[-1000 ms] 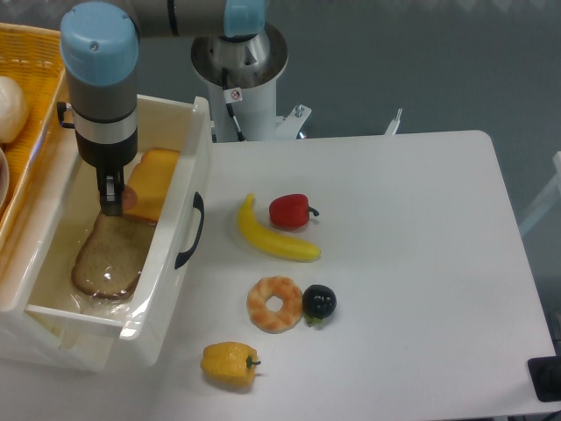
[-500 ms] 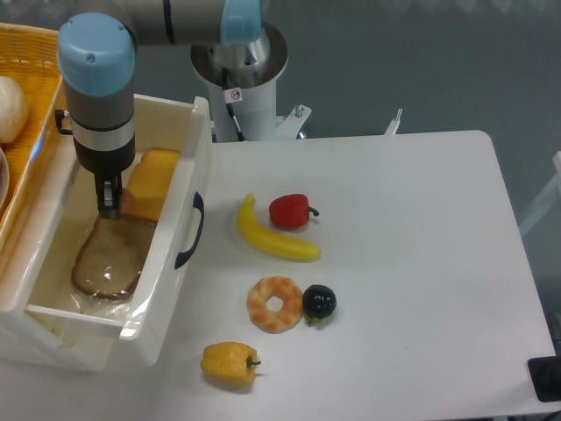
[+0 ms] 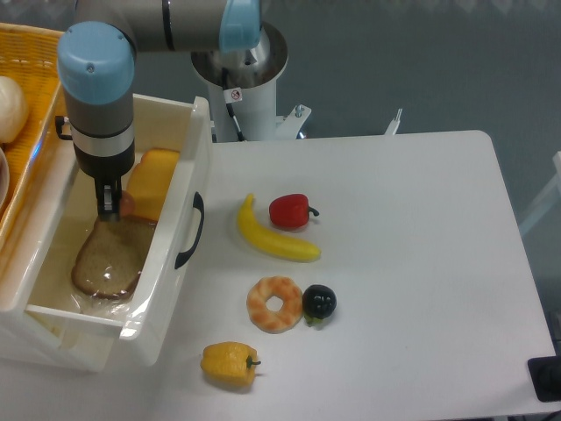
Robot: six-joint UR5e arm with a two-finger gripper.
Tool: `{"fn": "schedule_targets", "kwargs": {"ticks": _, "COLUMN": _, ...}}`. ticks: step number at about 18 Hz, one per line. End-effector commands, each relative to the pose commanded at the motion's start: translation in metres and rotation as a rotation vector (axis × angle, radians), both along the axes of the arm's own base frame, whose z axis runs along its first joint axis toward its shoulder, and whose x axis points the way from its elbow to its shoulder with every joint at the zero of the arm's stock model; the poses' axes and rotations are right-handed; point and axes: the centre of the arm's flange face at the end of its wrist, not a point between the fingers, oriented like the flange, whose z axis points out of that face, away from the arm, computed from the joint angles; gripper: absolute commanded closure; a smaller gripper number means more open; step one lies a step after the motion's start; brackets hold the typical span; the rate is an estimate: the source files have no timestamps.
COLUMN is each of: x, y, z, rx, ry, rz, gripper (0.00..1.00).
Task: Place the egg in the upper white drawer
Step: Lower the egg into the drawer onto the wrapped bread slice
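Fixed camera, only view I have. The arm reaches down into the upper white drawer (image 3: 195,140) — the deep white bin with the black curved handle on its front, at the left edge of the table (image 3: 412,263). The gripper (image 3: 109,203) hangs low inside the drawer, just above the far end of a brown bread slice (image 3: 109,259) lying on the drawer floor.

I see a small pinkish-brown patch right beside the fingertips, against the orange-yellow slice (image 3: 151,182) — that reads as the egg (image 3: 127,203), inside the drawer and next to the gripper. Most of it is hidden by the fingers. I cannot tell whether the fingers are spread or still pinching it; the wrist blocks the gap from this angle.

Left of the drawer is the orange wicker basket (image 3: 35,96) with a white round thing (image 3: 10,107) in it.

On the table, right of the drawer: banana (image 3: 273,235) touching a red pepper (image 3: 292,210), a ringed doughnut (image 3: 274,303) touching a black ball (image 3: 319,303), and a yellow pepper (image 3: 230,364) near the front edge — all well apart from the gripper.
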Motion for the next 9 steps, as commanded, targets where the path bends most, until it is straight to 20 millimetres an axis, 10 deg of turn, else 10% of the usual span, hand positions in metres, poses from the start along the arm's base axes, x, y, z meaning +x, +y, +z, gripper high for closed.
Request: {"fn": "schedule_targets", "kwargs": {"ticks": 9, "x": 0.0003, "y": -0.0005, "z": -0.0037, "rx": -0.005, "ry": -0.003, "rz": -0.002, "gripper": 0.41}}
